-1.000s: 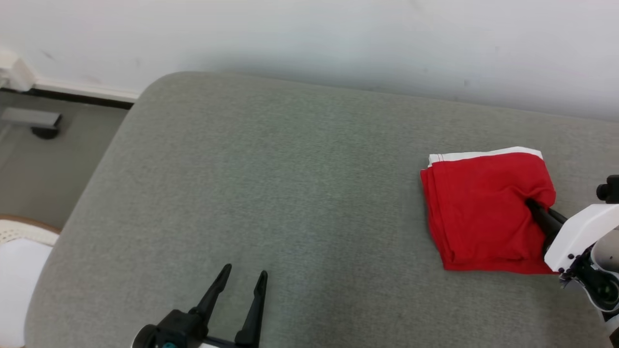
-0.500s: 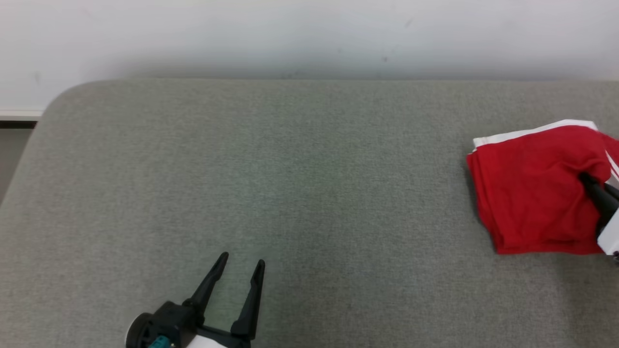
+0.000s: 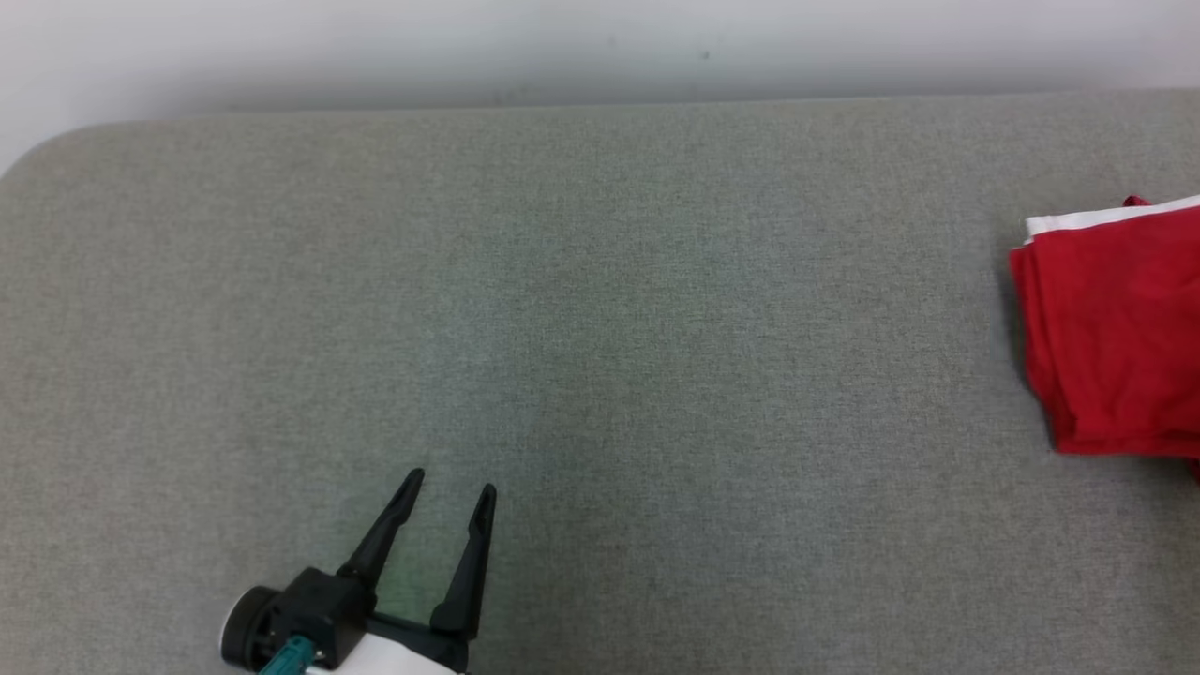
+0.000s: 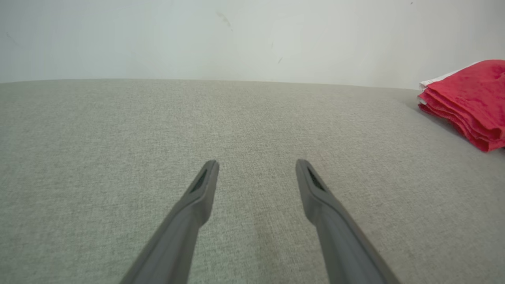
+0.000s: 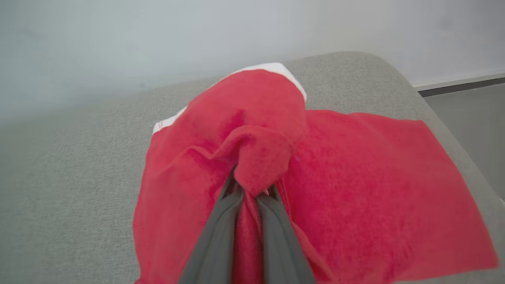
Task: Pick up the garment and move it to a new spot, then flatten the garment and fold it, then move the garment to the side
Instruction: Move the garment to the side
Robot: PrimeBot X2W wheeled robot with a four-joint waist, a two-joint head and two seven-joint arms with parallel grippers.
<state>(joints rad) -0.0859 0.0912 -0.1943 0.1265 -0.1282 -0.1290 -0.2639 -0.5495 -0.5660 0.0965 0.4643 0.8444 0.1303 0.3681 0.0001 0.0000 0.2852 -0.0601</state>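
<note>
Likely the weak point is the pinch: the right end effector (image 5: pixel 252 188) is clamped on just a small bunch of the red garment (image 5: pixel 355 177) — a pull could peel the top layers and spoil the fold, or slip free. The garment lies at the right end of the grey surface (image 3: pixel 562 281), bunched over its tips; the left end effector (image 3: pixel 450 483) stands spread and empty, well apart from it.

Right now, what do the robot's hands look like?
The left hand has two long, tapering dark fingers with a slot near each tip, on a black base with a teal fitting and white casing behind. The right hand shows matching dark fingers.
</note>
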